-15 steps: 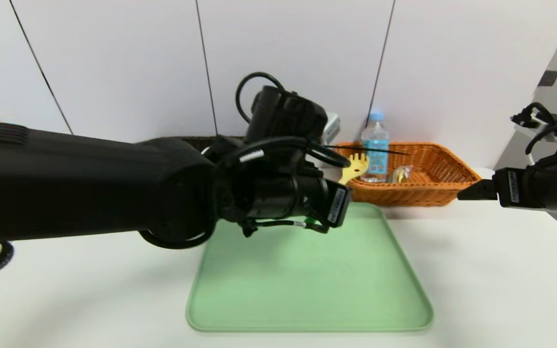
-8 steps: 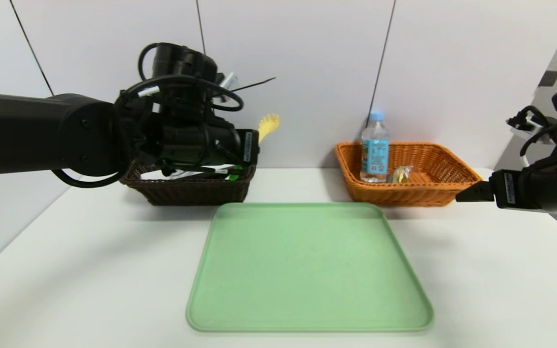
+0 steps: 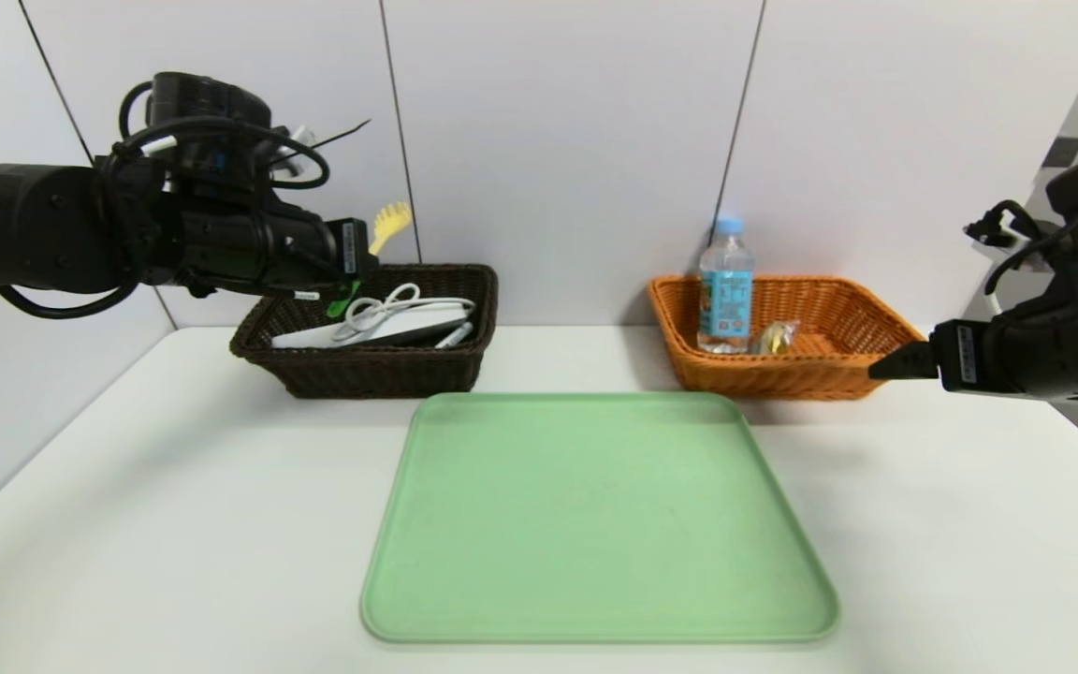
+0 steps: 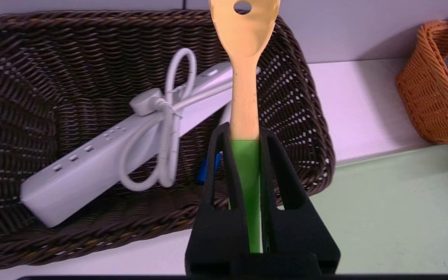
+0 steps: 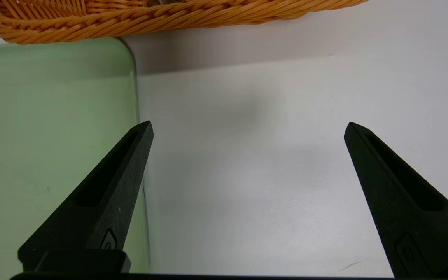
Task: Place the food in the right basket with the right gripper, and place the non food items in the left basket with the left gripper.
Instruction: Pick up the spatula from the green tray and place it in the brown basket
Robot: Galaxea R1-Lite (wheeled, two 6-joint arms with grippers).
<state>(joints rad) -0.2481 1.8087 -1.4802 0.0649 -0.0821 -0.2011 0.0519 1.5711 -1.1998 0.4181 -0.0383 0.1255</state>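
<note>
My left gripper (image 4: 246,134) was clenched on the green handle of the spoon (image 3: 391,224), whose yellow head stuck up and forward past my fingertips. In the space of a second I had swung that arm from in front of the tray (image 3: 595,515), where it blocked my head view, across to my left, so the spoon now hung over the near edge of the dark basket (image 3: 366,370) instead of by the orange one. Below it, inside the dark basket, lay the power strip (image 4: 103,163) with its coiled cord, and a bit of the marker (image 4: 205,171) showed blue just behind my finger. Further out, the tray was bare. In the orange basket (image 3: 820,370) the bottle (image 3: 725,285) stood upright with the snack (image 3: 775,337) lying beside it. My right gripper (image 5: 247,132) hung with its jaws spread wide and nothing between them, above the table near the tray's corner, just short of the orange basket; it had barely stirred. I judged the spoon to be the last thing unsorted: what remained was to carry it a little further over the dark basket, lower it and let go.
</note>
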